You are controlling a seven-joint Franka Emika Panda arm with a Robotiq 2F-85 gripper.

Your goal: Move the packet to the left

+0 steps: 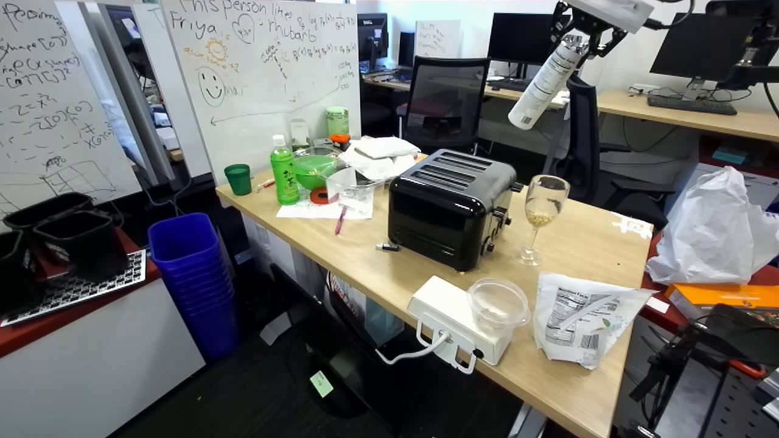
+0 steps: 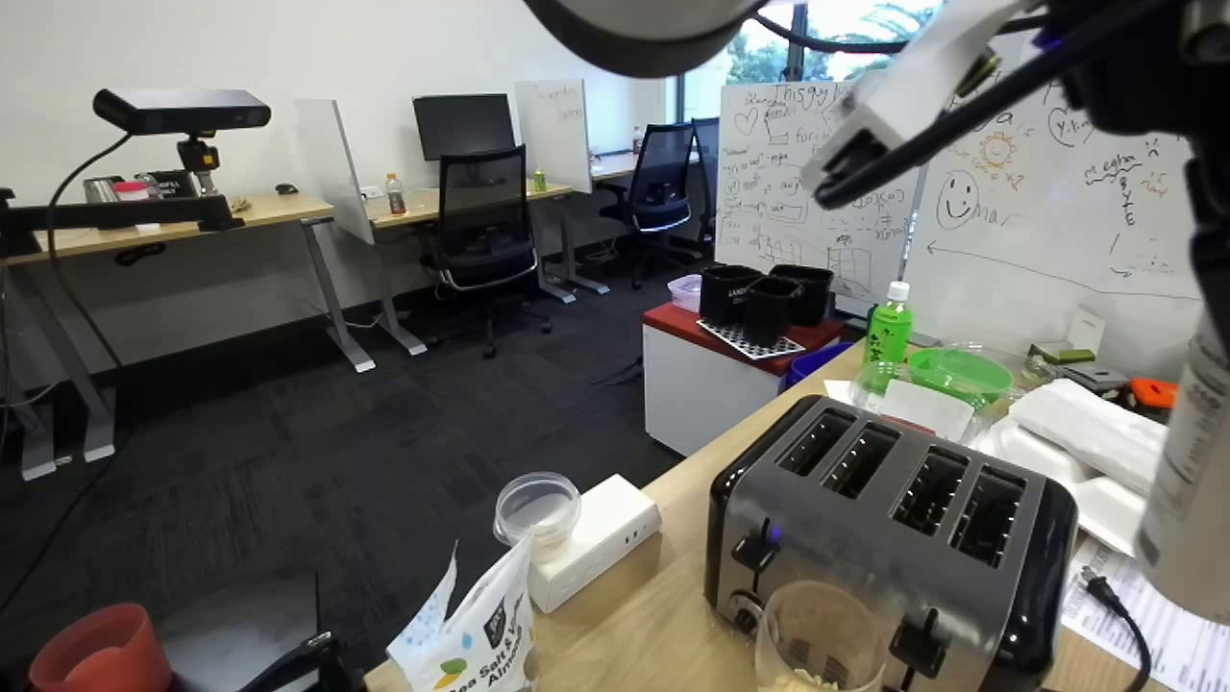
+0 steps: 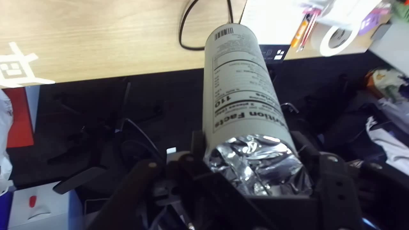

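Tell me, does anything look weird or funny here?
Yes, the stemmed glass by the toaster looks odd: it holds pale yellowish bits, not a drink. The long white packet slants in midair too, but that's just because the gripper is holding it.

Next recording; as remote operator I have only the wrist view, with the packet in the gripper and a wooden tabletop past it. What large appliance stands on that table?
Observer: A black toaster; both exterior views show it.
Operator: Is anything breakable near it?
Observer: Yes, a wine glass stands upright beside it.
Operator: Is what I'm holding level, or does it lean?
Observer: It leans. In an exterior view the packet hangs tilted in the gripper, off the table.
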